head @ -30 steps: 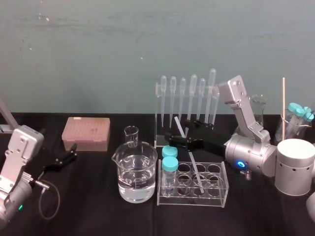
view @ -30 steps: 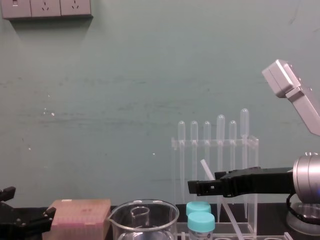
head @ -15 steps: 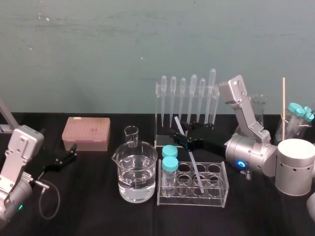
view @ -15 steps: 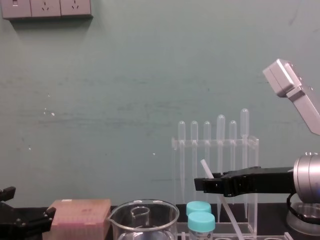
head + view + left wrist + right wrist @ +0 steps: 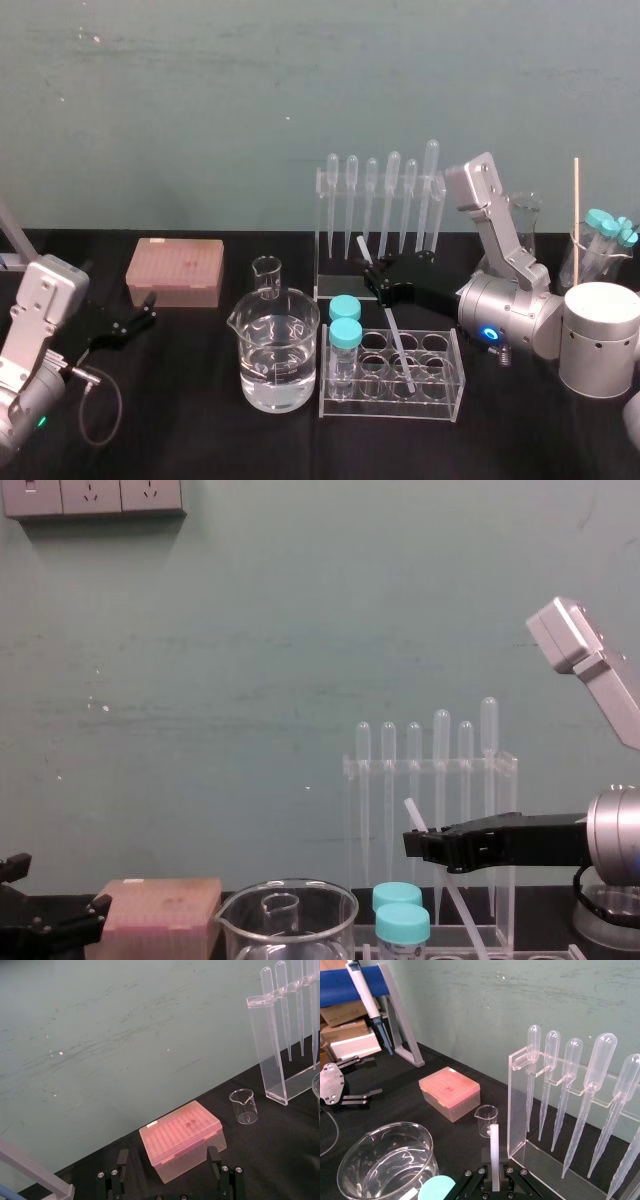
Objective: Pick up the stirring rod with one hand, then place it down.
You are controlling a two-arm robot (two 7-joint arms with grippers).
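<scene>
The stirring rod is a thin translucent white stick. It leans with its lower end in a well of the clear tube rack and its upper end toward the pipette stand. My right gripper reaches in from the right and is shut on the rod's upper part. In the right wrist view the rod rises from between the closed fingers of that gripper. The chest view shows the rod's tip poking up above the gripper. My left gripper rests open on the table at the far left.
A large beaker of water and a small beaker stand left of the tube rack, which holds two teal-capped tubes. The pipette stand is just behind the right gripper. A pink tip box sits back left, a white cylinder right.
The right gripper's fingers have closed from wide open onto the rod, and the gripper has stayed in place. The left arm has not moved.
</scene>
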